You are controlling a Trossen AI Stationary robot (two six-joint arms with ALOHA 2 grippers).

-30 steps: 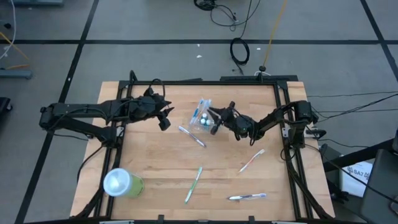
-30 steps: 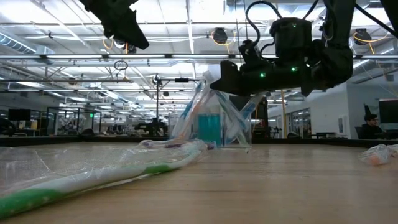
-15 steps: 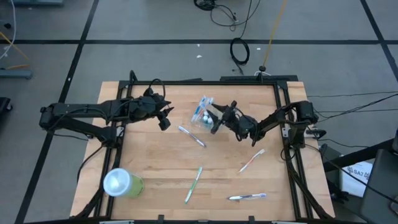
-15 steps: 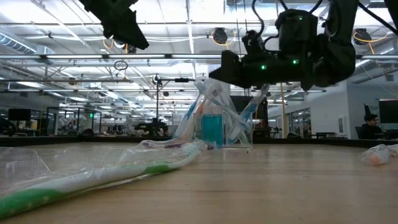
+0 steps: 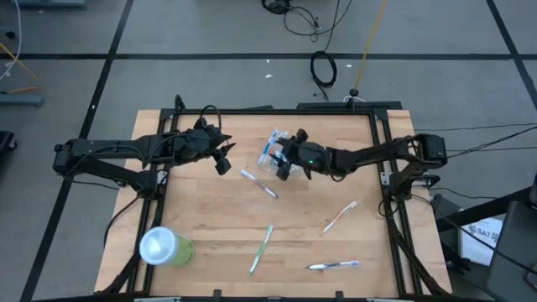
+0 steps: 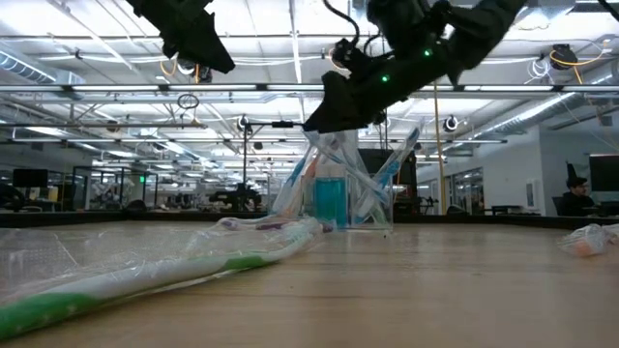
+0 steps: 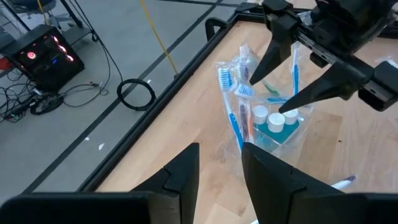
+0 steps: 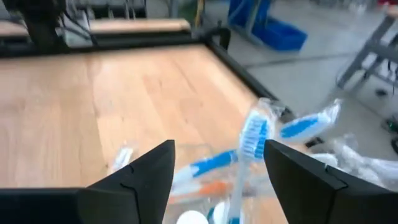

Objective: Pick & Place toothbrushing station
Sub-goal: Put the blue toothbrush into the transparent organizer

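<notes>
Overhead, right gripper (image 5: 284,161) spread wide, partly hiding clear cup (image 5: 273,155), left gripper (image 5: 223,159) empty, fingers apart.

Seen from above, the right hand (image 5: 284,164) covers part of the clear cup (image 5: 273,154), whose wrapped toothbrushes (image 5: 269,150) are too small there to count or tell apart. At worktop (image 6: 406,290) level, both arms run out of the picture's top edge, a wrapped green toothbrush (image 6: 145,275) lies blurred and cut off at the near left corner, and a crumpled wrapper (image 6: 592,239) is clipped at the right edge. The right wrist view shows the brushes (image 8: 252,140) smeared, with the cup's base and white caps (image 8: 193,218) cut off below.
</notes>
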